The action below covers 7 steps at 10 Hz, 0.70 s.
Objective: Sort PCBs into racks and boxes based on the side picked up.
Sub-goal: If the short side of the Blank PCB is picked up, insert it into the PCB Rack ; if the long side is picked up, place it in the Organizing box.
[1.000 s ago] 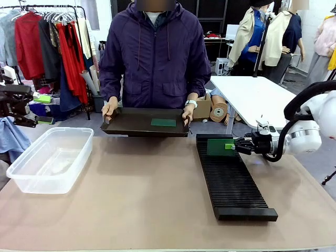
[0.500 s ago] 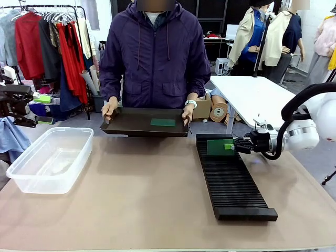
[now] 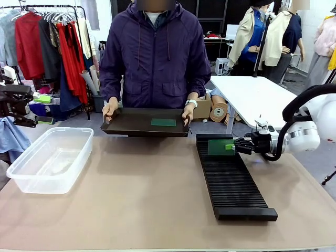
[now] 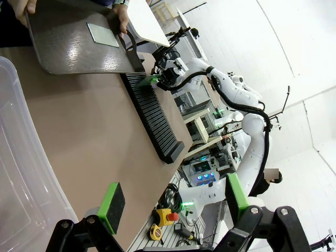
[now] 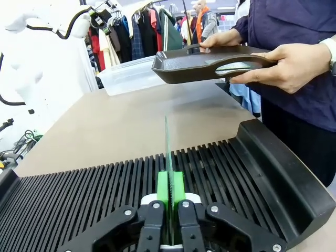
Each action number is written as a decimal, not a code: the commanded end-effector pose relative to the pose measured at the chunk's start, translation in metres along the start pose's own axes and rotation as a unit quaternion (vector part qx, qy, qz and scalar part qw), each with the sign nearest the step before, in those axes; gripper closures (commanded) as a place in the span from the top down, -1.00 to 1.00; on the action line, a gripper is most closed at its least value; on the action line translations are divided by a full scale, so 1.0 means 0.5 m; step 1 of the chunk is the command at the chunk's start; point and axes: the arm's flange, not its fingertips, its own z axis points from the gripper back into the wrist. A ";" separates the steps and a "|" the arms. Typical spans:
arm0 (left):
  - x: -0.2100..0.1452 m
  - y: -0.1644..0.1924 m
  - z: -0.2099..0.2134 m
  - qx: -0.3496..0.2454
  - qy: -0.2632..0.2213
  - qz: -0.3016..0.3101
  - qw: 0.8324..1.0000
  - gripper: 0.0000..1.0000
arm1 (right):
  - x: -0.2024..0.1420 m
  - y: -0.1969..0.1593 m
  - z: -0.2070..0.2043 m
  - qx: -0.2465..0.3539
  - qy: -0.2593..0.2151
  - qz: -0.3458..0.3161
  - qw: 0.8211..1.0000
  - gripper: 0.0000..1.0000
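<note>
Right wrist view: right tool (image 5: 170, 193) pinches a thin green PCB (image 5: 167, 142) upright over ribbed black rack (image 5: 252, 173).

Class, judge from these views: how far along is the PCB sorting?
Done: nothing visibly filed yet. In hand: right gripper shut on an upright PCB over the rack, at its far slots. Remaining: release it, then the second PCB on the person's tray.

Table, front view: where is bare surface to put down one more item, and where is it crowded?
The widest bare patch lies between the clear tub and the black rack, from the held tray to the near edge. A narrower strip runs right of the rack. Crowded: the rack's far end, where the right tool holds a PCB upright at the slots.
</note>
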 end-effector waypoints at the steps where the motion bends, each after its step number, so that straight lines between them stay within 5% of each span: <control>1: 0.000 -0.002 0.001 0.000 -0.001 0.004 1.000 1.00 | 0.008 -0.010 -0.003 -0.024 -0.011 0.004 1.000 -0.22; 4: 0.000 -0.002 0.001 0.000 -0.001 0.004 1.000 1.00 | 0.016 -0.006 -0.005 -0.025 -0.014 0.006 1.000 0.95; 7: 0.000 -0.002 0.001 0.000 -0.001 0.004 1.000 1.00 | 0.017 -0.003 -0.004 -0.028 -0.016 0.007 0.999 1.00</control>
